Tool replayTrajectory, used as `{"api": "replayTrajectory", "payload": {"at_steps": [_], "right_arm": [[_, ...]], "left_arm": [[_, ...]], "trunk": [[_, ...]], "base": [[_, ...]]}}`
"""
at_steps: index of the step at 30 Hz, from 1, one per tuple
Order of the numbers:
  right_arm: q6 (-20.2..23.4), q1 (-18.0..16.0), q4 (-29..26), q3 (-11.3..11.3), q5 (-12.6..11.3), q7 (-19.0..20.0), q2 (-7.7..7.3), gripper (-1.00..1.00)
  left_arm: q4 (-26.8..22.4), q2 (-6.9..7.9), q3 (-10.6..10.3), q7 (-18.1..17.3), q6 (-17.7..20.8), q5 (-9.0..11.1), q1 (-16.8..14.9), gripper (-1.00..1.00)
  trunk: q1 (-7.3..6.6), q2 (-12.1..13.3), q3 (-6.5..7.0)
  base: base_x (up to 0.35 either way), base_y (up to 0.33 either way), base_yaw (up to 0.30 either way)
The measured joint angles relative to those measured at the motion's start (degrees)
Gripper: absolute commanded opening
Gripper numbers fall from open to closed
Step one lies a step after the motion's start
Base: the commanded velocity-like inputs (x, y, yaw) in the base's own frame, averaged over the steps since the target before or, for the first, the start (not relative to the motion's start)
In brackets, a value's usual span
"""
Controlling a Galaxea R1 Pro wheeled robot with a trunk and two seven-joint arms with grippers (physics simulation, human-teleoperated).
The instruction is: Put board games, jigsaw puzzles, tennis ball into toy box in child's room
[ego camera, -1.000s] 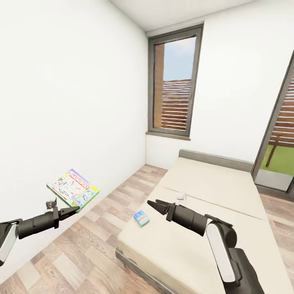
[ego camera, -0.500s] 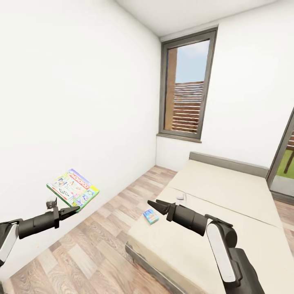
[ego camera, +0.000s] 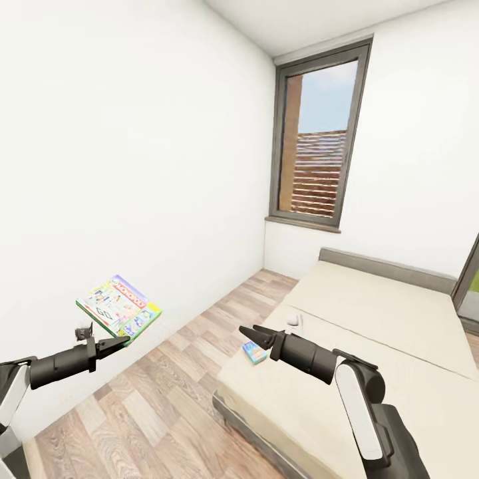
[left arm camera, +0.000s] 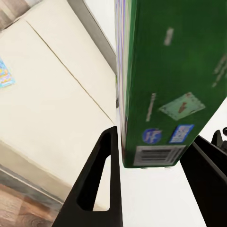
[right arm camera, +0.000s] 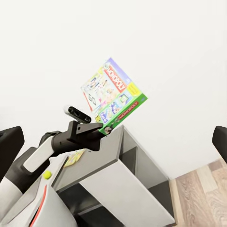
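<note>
Head: left gripper (ego camera: 123, 341) clamps green-edged board game (ego camera: 119, 308) at 9 o'clock; right gripper (ego camera: 249, 332) spread, empty; blue board game (ego camera: 253, 352) on bed (ego camera: 372, 319) | Left wrist: game (left arm camera: 168, 80) between fingers (left arm camera: 101, 184) | Right wrist: tennis ball (right arm camera: 47, 174) on table (right arm camera: 101, 158), 8 o'clock.

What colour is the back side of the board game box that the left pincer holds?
Dark green, with small printed labels and a barcode; the flat green-edged board game box shows it best in the left wrist view.

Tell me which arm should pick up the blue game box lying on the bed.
The right gripper: its jaws look open and empty, right beside the blue game box. The left gripper already holds the green-edged game box.
</note>
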Motion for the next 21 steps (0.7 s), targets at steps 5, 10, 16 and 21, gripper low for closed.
{"api": "replayTrajectory", "payload": {"at_steps": [5, 10, 16, 21], "right_arm": [[0.0, 0.0, 0.0, 0.02, 0.0, 0.01, 0.02, 1.0], [0.0, 0.0, 0.04, 0.02, 0.0, 0.02, 0.02, 1.0], [0.0, 0.0, 0.02, 0.02, 0.02, 0.07, 0.01, 1.0], [0.0, 0.0, 0.01, 0.02, 0.0, 0.08, 0.0, 1.0]], "left_arm": [[0.0, -0.04, 0.0, -0.04, -0.01, -0.04, 0.0, -1.0], [0.0, 0.0, 0.0, -0.13, -0.04, -0.07, 0.0, -1.0], [0.01, -0.05, -0.01, -0.16, -0.07, -0.12, 0.0, -1.0], [0.01, -0.06, -0.01, -0.13, -0.12, -0.17, 0.0, -1.0]], "trunk": [[0.0, 0.0, -0.22], [0.0, 0.0, -0.35], [0.0, 0.0, -0.38], [0.0, 0.0, -0.38]], "base": [[0.0, 0.0, 0.259], [0.0, 0.0, 0.273], [0.0, 0.0, 0.281], [0.0, 0.0, 0.282]]}}
